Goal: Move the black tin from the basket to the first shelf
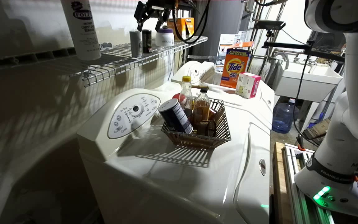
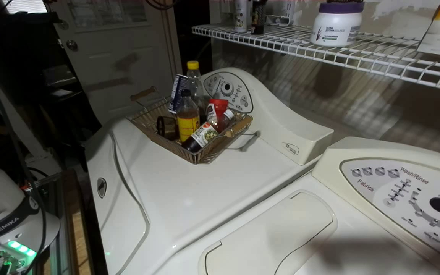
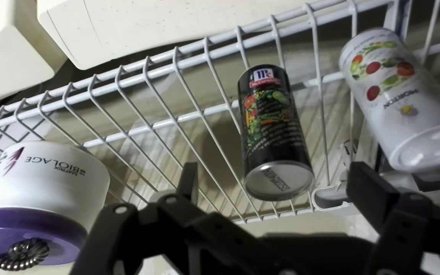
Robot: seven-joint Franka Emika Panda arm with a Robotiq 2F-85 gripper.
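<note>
My tool (image 3: 275, 179) hung spread wide and empty near the top of the black cylindrical metal tin (image 3: 270, 126), which stood upright by the front edge of the first shelf (image 3: 159, 124), a long white wire-rod surface. I judged a skewed retreat the danger: one finger (image 3: 372, 193) could catch its rim and tip it over that edge, or knock the white cylindrical can (image 3: 399, 95) near it.
</note>
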